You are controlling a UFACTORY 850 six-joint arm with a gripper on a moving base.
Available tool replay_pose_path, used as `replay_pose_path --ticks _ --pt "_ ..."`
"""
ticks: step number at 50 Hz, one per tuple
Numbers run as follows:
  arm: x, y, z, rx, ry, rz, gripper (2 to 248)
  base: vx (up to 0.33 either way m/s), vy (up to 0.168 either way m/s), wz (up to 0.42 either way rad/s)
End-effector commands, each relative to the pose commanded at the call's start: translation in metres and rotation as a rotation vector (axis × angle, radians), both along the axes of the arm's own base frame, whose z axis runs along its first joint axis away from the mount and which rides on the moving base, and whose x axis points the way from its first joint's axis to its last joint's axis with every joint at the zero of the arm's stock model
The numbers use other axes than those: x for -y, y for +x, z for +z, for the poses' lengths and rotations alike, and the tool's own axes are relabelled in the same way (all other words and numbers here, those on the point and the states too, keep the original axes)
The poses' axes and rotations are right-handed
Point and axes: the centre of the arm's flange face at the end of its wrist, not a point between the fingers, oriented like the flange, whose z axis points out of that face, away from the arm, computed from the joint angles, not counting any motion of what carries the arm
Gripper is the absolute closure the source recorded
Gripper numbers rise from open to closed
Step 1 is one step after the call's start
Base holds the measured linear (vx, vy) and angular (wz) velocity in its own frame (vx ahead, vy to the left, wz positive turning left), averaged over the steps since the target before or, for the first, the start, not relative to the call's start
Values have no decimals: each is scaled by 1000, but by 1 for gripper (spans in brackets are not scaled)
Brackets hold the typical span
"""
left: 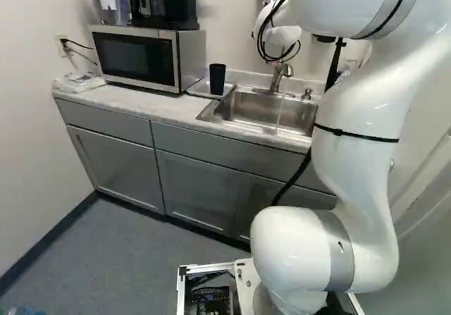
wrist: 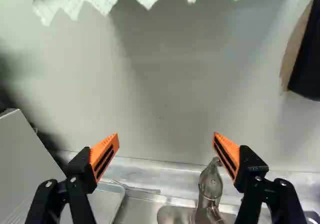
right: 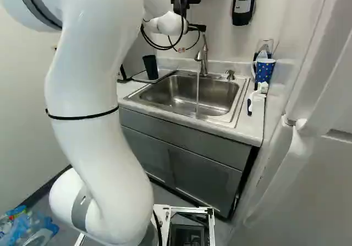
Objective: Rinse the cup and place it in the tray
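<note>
1. At the left of the left base view, a microwave (left: 136, 56) is sitting on the desk (left: 165, 108), carrying a black coffee machine (left: 163, 3) on its top.
2. Just beside the microwave, the black cup (left: 216, 79) is standing upright on the tray (left: 199, 87), which is lying between the microwave and the sink (left: 252, 109).
3. Above the desk, near the faucet (right: 203, 58), I am holding my fingers (right: 197, 28) wide apart and gripping nothing. In the wrist view their orange pads (wrist: 104, 155) are facing each other across a broad gap, with the wall (wrist: 162, 108) showing between and ahead of them.
4. From the faucet, a thin stream of water (right: 197, 92) is running into the sink.
5. Right of the faucet in the right base view, a soap pump (right: 230, 75) is standing behind the sink, while a black-and-white dispenser (right: 243, 3) is hanging on the wall.
6. Farther right, a brush (right: 256, 96) is lying on the desk near a blue dotted mug (right: 265, 70).
</note>
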Motion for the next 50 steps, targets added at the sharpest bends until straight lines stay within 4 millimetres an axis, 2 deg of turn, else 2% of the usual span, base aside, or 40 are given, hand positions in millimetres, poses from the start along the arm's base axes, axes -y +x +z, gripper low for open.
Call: replay_pose_path --ticks 50 --pt "1 1 -8 -88 21 5 3 0 0 0"
